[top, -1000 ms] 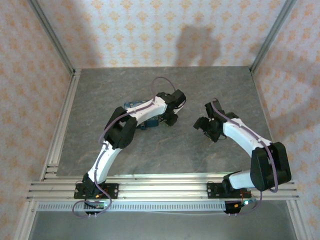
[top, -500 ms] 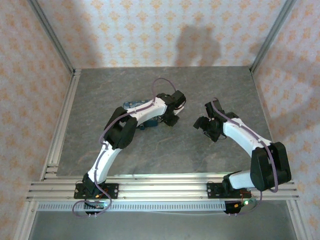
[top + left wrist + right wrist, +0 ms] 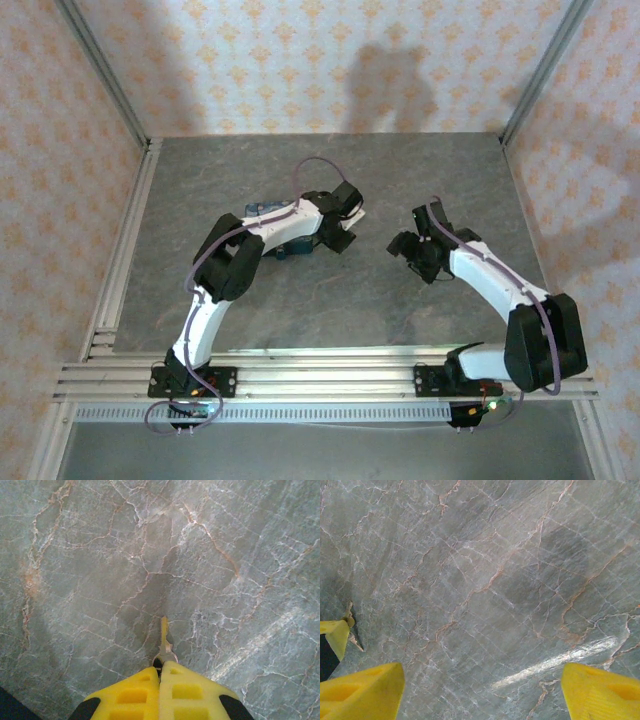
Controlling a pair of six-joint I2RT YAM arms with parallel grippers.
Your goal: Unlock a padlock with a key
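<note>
The left pincer (image 3: 160, 673) clamps the key (image 3: 164, 636) above veined grey tabletop (image 3: 75, 555); the right pincer (image 3: 481, 690) gapes wide. The left arm (image 3: 283, 221) overlaps a blue box (image 3: 261, 211).

Under my fingers (image 3: 132, 697) lay a grey, veined stone tabletop (image 3: 100, 580); beyond them stood pale walls (image 3: 250, 70) patterned in orange, edged by aluminium rails (image 3: 122, 250).
</note>
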